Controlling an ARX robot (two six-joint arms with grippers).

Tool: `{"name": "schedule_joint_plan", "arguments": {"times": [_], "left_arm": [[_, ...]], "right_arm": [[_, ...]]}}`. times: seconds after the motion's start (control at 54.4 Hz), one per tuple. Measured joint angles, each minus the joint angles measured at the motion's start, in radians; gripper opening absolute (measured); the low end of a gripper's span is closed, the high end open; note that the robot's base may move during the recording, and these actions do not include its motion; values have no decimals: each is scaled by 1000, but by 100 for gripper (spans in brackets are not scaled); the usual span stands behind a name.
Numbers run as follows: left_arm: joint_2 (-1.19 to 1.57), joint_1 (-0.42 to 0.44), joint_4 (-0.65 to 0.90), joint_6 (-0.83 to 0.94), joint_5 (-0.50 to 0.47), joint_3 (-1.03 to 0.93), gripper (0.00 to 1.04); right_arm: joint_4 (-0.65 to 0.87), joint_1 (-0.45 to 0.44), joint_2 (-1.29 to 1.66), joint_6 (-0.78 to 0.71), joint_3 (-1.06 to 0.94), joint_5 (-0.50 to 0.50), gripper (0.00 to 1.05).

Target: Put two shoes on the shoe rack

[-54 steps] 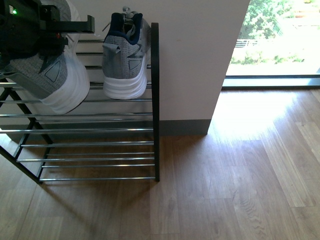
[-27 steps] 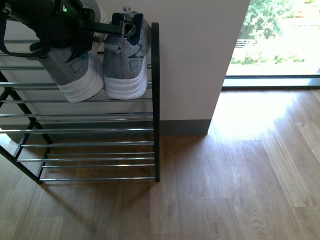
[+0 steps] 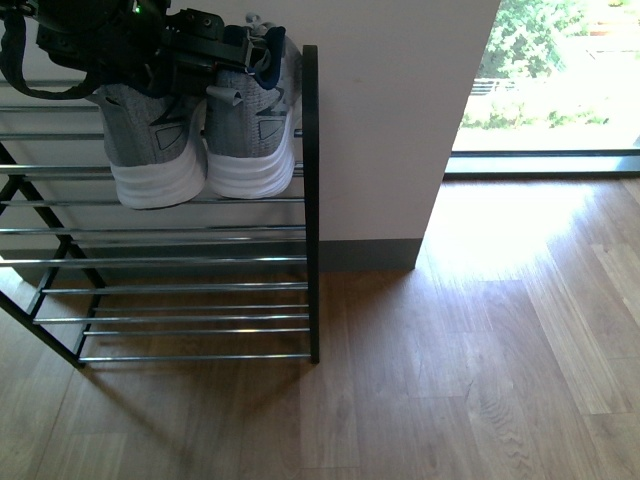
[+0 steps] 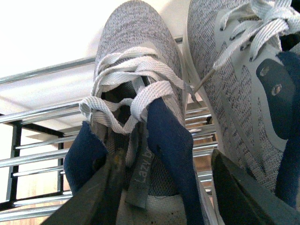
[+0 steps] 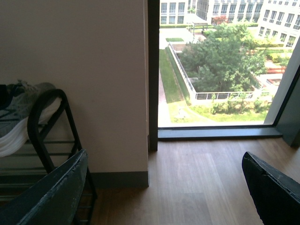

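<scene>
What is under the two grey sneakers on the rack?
The sneakers stand on chrome rods of the shoe rack. Lower tiers of rods and the wooden floor show below. The soles hide the rods directly beneath them.

- Grey knit lace-up sneaker with white sole and navy collar [image 3: 150, 150]: upper left of the front view, upright on the top tier, heel toward the camera.
- Matching second grey sneaker [image 3: 250, 140]: just beside it on the right, same pose, next to the end post.
- Black metal shoe rack with chrome rods [image 3: 311, 200]: fills the left side of the frame, several tiers.
</scene>
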Motion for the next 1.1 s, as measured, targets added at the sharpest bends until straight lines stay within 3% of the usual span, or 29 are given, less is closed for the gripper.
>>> {"name": "schedule_joint_plan", "arguments": {"times": [0.184, 0.551, 0.919, 1.103], "left_arm": [[-138, -3, 105, -2, -26, -119, 97], [-526, 53, 356, -12, -79, -562, 95], [-910, 144, 392, -86, -77, -909, 95], [-949, 161, 392, -133, -72, -962, 95]], "right_arm": [[0, 0, 0, 0, 0, 0, 96], [0, 0, 0, 0, 0, 0, 96], [0, 0, 0, 0, 0, 0, 96], [0, 0, 0, 0, 0, 0, 96]]}}
